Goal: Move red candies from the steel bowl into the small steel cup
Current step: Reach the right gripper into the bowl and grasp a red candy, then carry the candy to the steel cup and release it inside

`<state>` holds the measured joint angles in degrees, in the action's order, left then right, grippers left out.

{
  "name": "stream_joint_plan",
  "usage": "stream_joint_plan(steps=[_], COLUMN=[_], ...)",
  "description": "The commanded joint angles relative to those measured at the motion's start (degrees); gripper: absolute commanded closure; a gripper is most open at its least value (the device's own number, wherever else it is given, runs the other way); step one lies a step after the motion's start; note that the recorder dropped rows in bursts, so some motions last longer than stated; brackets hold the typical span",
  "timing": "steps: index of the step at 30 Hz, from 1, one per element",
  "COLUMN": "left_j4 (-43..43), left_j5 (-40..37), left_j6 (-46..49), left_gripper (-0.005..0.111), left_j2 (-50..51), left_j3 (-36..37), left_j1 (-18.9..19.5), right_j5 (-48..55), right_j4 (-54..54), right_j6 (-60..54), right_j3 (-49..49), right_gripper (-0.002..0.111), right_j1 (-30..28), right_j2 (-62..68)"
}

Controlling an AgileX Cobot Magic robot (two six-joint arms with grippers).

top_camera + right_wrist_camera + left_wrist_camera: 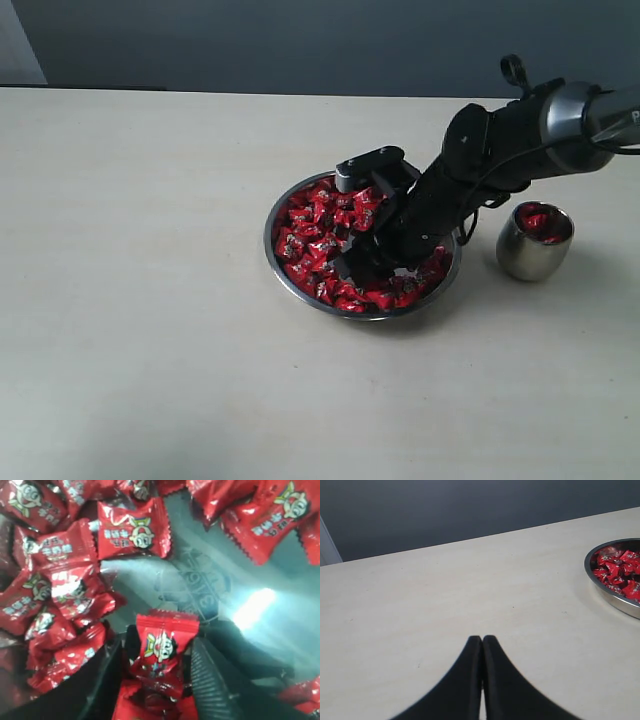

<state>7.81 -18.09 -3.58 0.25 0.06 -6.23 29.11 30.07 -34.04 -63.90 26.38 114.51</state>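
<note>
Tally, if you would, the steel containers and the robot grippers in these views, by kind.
Steel bowl: 1
Small steel cup: 1
Grippers: 2, left gripper and right gripper closing on a red candy
Total: 4

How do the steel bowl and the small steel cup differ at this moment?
The steel bowl is wide and shallow; the small steel cup is narrow and round-sided. The bowl holds many red candies, the cup a few. The right gripper sits inside the bowl; the cup stands free. Both are shiny steel.
</note>
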Motion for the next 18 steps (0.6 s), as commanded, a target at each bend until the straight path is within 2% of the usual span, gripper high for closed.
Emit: stream_joint_plan(steps=[1,3,5,15,18], left_j4=[-0.1,-0.1,-0.1,-0.1,-0.1], left_j5=[0.3,0.3,0.3,0.3,0.3], left_j6=[-0.3,-0.3,-0.3,-0.3,-0.3], left_gripper=[0.106,0.106,0.106,0.106,0.106], left_j2=[-0.2,-0.2,-0.2,-0.2,-0.2], left_j3=[-0.1,-0.1,-0.1,-0.1,-0.1], left_j1=[-0.2,-0.2,-0.2,-0.2,-0.2], right_j5=[-0.6,-0.6,-0.6,-2.0,-2.0], right_j4=[0.0,0.0,0.0,-1.5,-1.7], right_j6=[-0.7,-0.7,-0.7,-0.5,1.2], right_j3=[0.1,0.1,0.1,0.1,0.1], right_gripper=[0.083,0.1,0.108,0.108,0.108], right_j1=[0.0,0.0,0.0,-0.4,-2.3], right_j2=[0.1,0.1,-0.2,-7.6,-11.4])
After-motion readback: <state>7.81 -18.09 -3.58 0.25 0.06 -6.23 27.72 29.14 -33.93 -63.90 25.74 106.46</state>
